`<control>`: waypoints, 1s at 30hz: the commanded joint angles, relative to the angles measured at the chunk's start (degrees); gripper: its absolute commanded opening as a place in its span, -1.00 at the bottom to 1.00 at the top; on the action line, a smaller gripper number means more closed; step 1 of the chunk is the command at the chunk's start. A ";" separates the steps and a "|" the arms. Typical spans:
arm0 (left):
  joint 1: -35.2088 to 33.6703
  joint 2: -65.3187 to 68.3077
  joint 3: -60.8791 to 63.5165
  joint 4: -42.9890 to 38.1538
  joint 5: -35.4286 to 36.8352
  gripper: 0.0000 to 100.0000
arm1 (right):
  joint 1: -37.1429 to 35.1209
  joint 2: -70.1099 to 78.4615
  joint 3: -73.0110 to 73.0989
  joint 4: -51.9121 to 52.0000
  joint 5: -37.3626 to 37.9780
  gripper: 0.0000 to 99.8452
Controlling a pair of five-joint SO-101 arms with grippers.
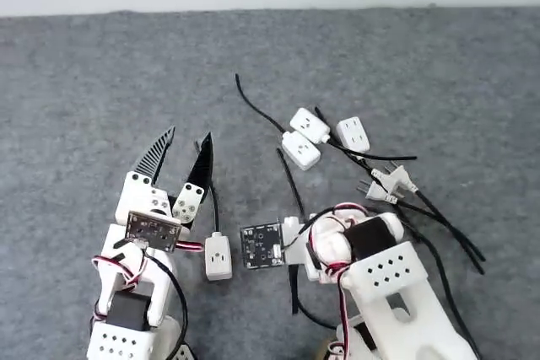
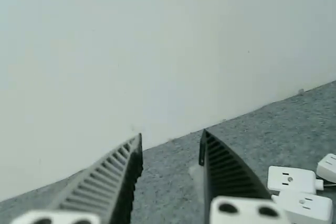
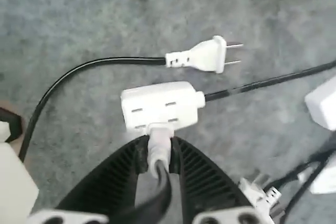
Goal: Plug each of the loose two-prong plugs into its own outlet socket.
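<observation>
My right gripper (image 3: 158, 142) is shut on a white two-prong plug (image 3: 157, 153) whose front end sits against the side of a white outlet block (image 3: 157, 106). Just beyond that block lies a loose white plug (image 3: 202, 56) with its prongs bare. My left gripper (image 1: 189, 135) is open and holds nothing; it hangs above the grey carpet left of the cables. Between its black fingers (image 2: 226, 171) the left wrist view looks toward the wall. Three white outlet blocks (image 1: 301, 151) lie clustered at mid-table, with two loose plugs (image 1: 396, 177) to their right.
Another white outlet block (image 1: 218, 256) lies between the two arm bases. Black cords (image 1: 447, 225) trail right and toward the front edge past the right arm (image 1: 380, 267). A pale wall (image 2: 157, 51) borders the far side. Open carpet (image 1: 101, 82) stretches across the far left.
</observation>
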 commanded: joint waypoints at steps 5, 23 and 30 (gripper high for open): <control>-0.26 -0.26 -0.31 -1.67 0.26 -0.66 | 0.40 -0.22 0.44 -3.12 1.23 -0.98; -0.26 -0.26 -0.31 -1.67 0.26 -0.66 | -5.23 -0.13 3.34 -8.04 -2.81 -0.98; -0.26 -0.26 -0.31 -1.67 0.26 -0.66 | -4.97 -0.40 5.63 -8.04 -2.73 -0.98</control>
